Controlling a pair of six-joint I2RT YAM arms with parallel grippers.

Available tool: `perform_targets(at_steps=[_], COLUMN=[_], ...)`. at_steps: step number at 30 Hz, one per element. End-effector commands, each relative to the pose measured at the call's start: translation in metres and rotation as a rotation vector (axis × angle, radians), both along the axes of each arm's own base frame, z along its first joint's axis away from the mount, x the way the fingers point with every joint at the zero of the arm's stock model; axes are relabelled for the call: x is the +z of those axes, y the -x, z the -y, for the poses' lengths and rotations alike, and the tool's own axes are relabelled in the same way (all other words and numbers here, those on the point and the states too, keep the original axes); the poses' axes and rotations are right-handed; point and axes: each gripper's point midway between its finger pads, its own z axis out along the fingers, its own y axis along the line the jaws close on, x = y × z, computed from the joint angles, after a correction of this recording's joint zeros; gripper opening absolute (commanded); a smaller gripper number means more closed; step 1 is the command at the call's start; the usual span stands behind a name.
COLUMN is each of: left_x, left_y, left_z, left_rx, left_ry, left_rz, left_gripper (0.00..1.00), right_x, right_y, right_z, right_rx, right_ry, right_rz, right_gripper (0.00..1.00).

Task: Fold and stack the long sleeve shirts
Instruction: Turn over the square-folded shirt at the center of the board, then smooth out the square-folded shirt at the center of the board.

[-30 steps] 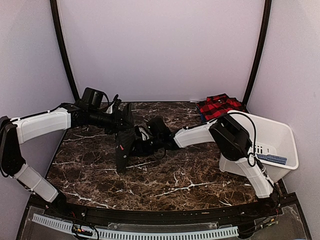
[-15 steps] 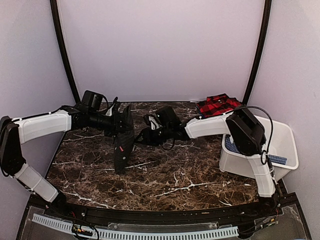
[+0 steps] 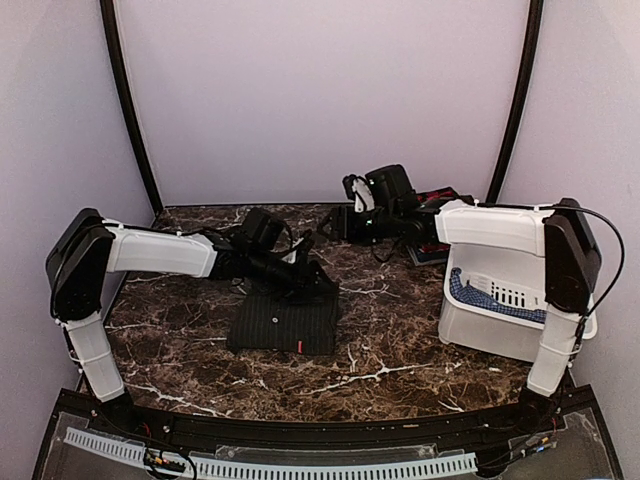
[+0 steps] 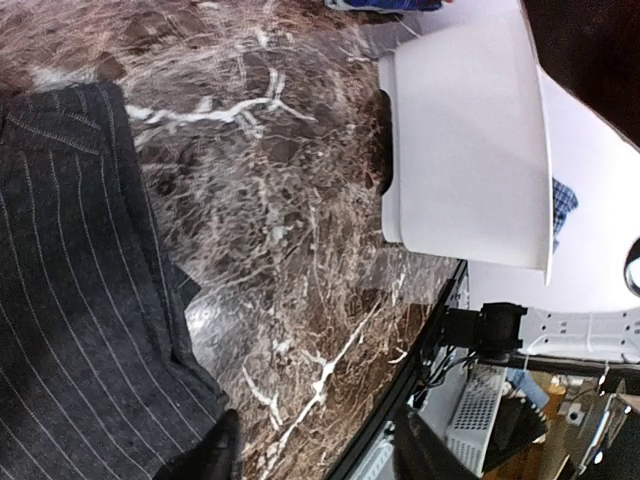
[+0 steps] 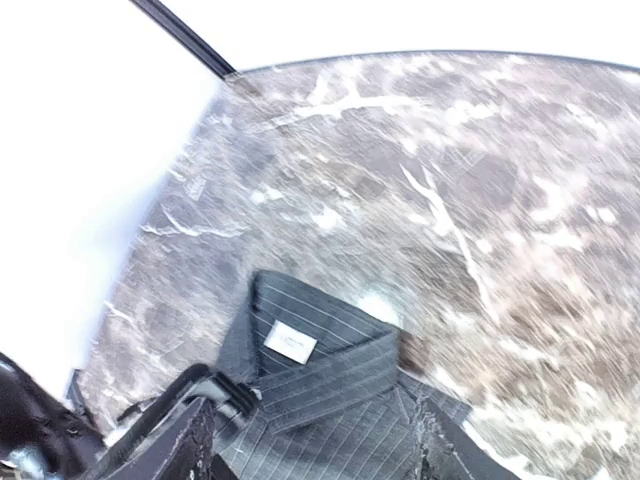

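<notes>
Left edge of the marble table (image 3: 390, 350): a strip of bare surface runs between the left wall and the folded garment, crossed overhead by the left arm (image 3: 160, 250), which reaches from its base toward centre. Left gripper (image 4: 315, 455): fingers spread apart, nothing between them, low over the far right corner of the charcoal pinstriped shirt (image 3: 285, 322). The shirt lies flat as a folded rectangle, centre-left, with its collar and label upward in the right wrist view. Its near edge stands well back from the table's front rim, and open marble lies in front of it and to its right, up to the bin. Right gripper (image 5: 310, 445): fingers spread, holding nothing, raised high over the back centre of the table and well apart from the charcoal shirt. The right arm (image 3: 490, 225) spans the back right corner. Red-and-black plaid shirt (image 3: 440, 194): only a sliver shows behind that arm, at the back right; its fold cannot be judged. White plastic bin (image 3: 520, 330): stands at the right edge, close to the wall, with a blue checked cloth (image 3: 480, 298) inside. Count: two arms, two shirts, one bin, one cloth in the bin.
</notes>
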Motion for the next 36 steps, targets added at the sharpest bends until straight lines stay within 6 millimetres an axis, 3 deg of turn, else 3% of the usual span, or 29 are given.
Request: perform_targets(at_steps=[1, 5, 9, 15, 20, 24, 36], left_x=[0.042, 0.046, 0.044, 0.014, -0.009, -0.024, -0.070], left_y=[-0.013, -0.021, -0.033, -0.039, -0.035, -0.026, -0.008], left_z=[0.018, 0.003, -0.041, -0.122, -0.167, -0.172, -0.150], left_rx=[0.010, 0.071, 0.186, 0.329, 0.373, 0.332, 0.193], left_ry=[0.092, 0.044, -0.025, -0.172, -0.268, -0.275, -0.256], left_rz=[0.077, 0.101, 0.132, 0.109, 0.095, 0.071, -0.029], left_gripper=[0.55, 0.56, 0.56, 0.56, 0.62, 0.64, 0.65], right_x=[-0.031, -0.048, -0.071, -0.113, -0.138, -0.151, -0.179], right_y=[0.011, 0.020, 0.031, 0.054, 0.065, 0.072, 0.085], right_z=[0.028, 0.036, 0.042, 0.041, 0.037, 0.033, 0.016], right_rx=[-0.042, -0.036, -0.025, 0.022, 0.048, 0.063, 0.100], right_ry=[0.142, 0.188, 0.230, 0.339, 0.420, 0.453, 0.509], right_rz=[-0.025, -0.060, -0.108, -0.179, -0.206, -0.227, -0.253], right_gripper=[0.65, 0.65, 0.66, 0.66, 0.65, 0.64, 0.59])
